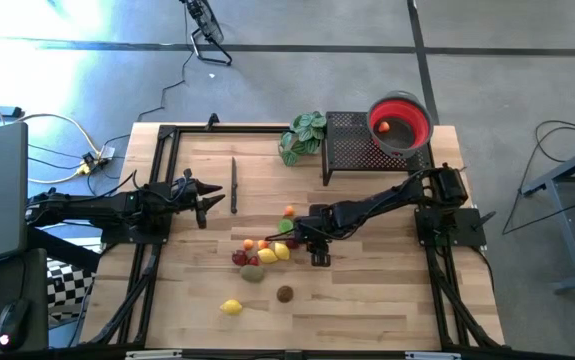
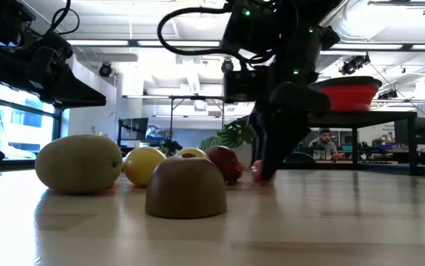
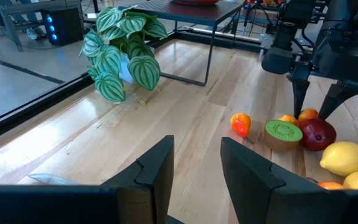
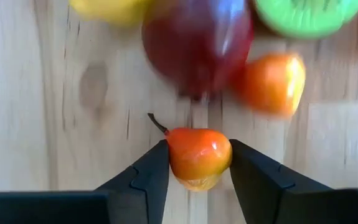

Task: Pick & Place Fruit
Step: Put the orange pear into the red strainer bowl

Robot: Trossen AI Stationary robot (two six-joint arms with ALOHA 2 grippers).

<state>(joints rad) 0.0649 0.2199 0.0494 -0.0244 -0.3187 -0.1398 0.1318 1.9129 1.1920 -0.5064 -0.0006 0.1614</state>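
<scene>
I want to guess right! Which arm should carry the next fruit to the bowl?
Probably the right. Its end effector already has its fingers around a small orange fruit, and its side is nearer the red bowl. The left end effector waits open, away from the pile.

Pale wood planks with visible grain, smooth satin sheen, on the desk (image 1: 387, 300). Glossy, plastic-looking skin on the small orange-red fruit (image 4: 198, 155) between matt black fingers (image 4: 142, 177). Dark perforated metal on the rack (image 1: 352, 145) at the far right corner.
</scene>
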